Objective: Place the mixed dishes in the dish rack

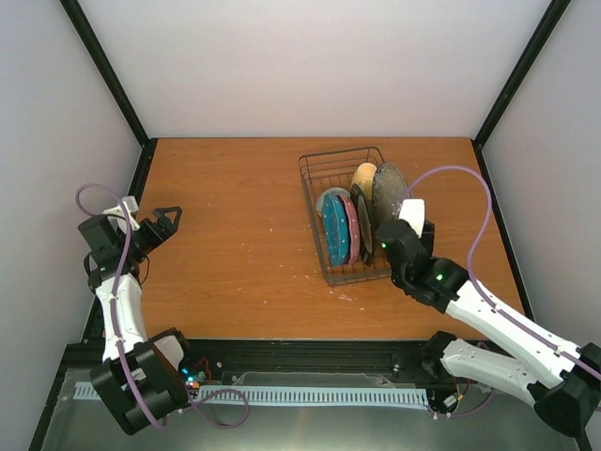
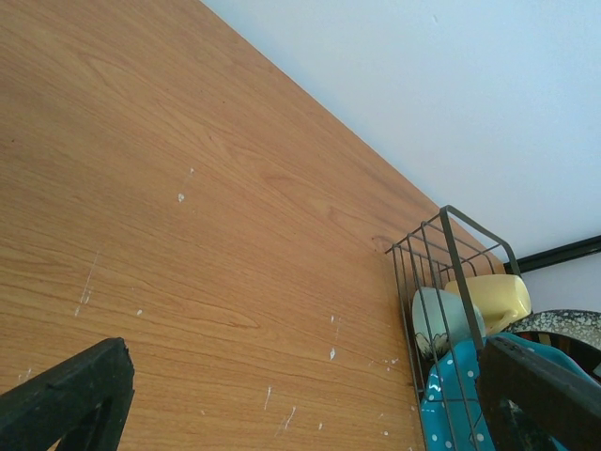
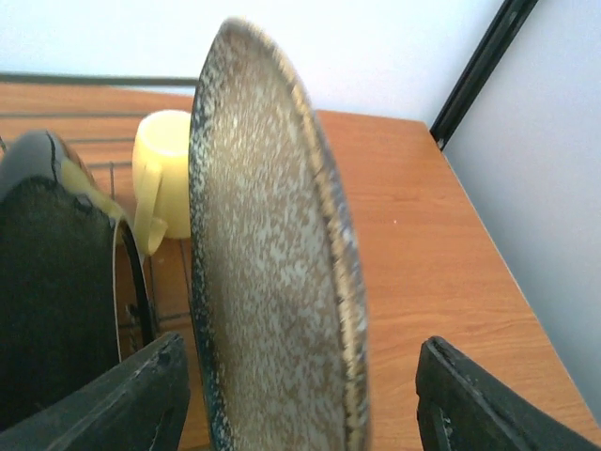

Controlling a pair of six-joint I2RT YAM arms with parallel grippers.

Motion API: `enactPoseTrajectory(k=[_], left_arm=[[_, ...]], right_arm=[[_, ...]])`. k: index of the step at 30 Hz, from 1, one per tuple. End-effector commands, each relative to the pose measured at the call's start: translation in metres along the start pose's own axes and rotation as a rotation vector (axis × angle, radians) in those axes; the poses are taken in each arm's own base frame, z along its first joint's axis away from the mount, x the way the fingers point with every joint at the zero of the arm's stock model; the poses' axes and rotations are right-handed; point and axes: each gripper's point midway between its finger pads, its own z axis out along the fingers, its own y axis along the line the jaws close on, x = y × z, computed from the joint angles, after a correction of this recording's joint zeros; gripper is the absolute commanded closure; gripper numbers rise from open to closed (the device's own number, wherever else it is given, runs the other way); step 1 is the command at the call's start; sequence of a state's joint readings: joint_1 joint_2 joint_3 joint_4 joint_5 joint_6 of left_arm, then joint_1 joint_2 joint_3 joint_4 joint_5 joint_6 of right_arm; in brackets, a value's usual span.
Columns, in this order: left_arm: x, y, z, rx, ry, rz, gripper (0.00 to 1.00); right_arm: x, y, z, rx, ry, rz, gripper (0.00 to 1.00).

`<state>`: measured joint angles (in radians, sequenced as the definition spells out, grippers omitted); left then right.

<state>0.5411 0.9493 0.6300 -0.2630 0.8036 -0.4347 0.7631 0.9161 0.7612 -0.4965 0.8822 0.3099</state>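
One large round grey speckled plate (image 3: 272, 282), matte and grainy, stands on edge in the dark wire dish rack (image 1: 329, 174) beside a smooth yellow mug (image 3: 169, 178). The right claw (image 3: 302, 349) straddles it, jaws spread, not clamping. The left claw (image 1: 167, 220) gapes wide, empty, over the wood-grain tabletop (image 1: 235, 225).

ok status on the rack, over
Left fingers open, far from dish rack. Right fingers open astride grey speckled plate, on edge in rack. Nothing blocking withdrawal.

We read no text, label, brand, number or sign in any view. The dish rack (image 1: 343, 216), the grey speckled plate (image 3: 272, 282) and the desk (image 1: 235, 216) bear no legible marking.
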Motion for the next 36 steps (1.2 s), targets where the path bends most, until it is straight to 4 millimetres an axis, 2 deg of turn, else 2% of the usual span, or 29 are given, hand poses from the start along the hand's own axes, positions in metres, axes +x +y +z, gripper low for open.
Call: enactPoseTrajectory(k=[1, 7, 10, 12, 14, 17, 20, 22, 24, 27, 28, 31, 33, 36], left_arm=[[-0.01, -0.006, -0.001, 0.002, -0.017, 0.037, 0.0], [-0.014, -0.009, -0.002, 0.011, -0.023, 0.041, 0.0], [-0.014, -0.015, -0.003, 0.042, -0.028, 0.038, 0.0], [-0.013, -0.021, -0.004, 0.068, -0.033, 0.044, 0.0], [-0.011, -0.034, -0.002, 0.086, -0.029, 0.08, 0.0], [-0.005, -0.064, 0.006, 0.105, -0.019, 0.165, 0.0], [0.005, -0.097, 0.019, 0.149, 0.015, 0.227, 0.0], [0.016, -0.114, 0.032, 0.155, 0.054, 0.261, 0.0], [0.03, -0.127, 0.048, 0.142, 0.105, 0.297, 0.0], [0.062, -0.138, 0.08, 0.103, 0.22, 0.341, 0.01], [0.071, -0.142, 0.089, 0.098, 0.252, 0.354, 0.04], [0.099, -0.155, 0.113, 0.11, 0.348, 0.365, 0.23], [0.108, -0.17, 0.123, 0.129, 0.375, 0.382, 0.34], [0.123, -0.181, 0.135, 0.138, 0.407, 0.402, 0.33]], right_arm=[[-0.041, -0.019, -0.018, 0.033, -0.118, 0.079, 0.34], [-0.079, -0.044, -0.042, 0.054, -0.219, 0.137, 0.28], [-0.091, -0.049, -0.052, 0.018, -0.254, 0.174, 0.25], [-0.098, -0.042, -0.059, -0.063, -0.286, 0.18, 0.22], [-0.104, -0.027, -0.064, -0.171, -0.303, 0.17, 0.2], [-0.109, -0.013, -0.064, -0.235, -0.266, 0.157, 0.18], [-0.107, 0.001, -0.055, -0.262, -0.176, 0.12, 0.15], [-0.105, 0.012, -0.052, -0.296, -0.124, 0.108, 0.14], [-0.108, 0.022, -0.056, -0.357, -0.089, 0.111, 0.12], [-0.114, 0.03, -0.066, -0.434, -0.066, 0.13, 0.09], [-0.115, 0.031, -0.068, -0.446, -0.071, 0.134, 0.09], [-0.112, 0.029, -0.068, -0.447, -0.081, 0.139, 0.07], [-0.11, 0.028, -0.07, -0.453, -0.075, 0.141, 0.07], [-0.11, 0.025, -0.074, -0.464, -0.073, 0.16, 0.07]])
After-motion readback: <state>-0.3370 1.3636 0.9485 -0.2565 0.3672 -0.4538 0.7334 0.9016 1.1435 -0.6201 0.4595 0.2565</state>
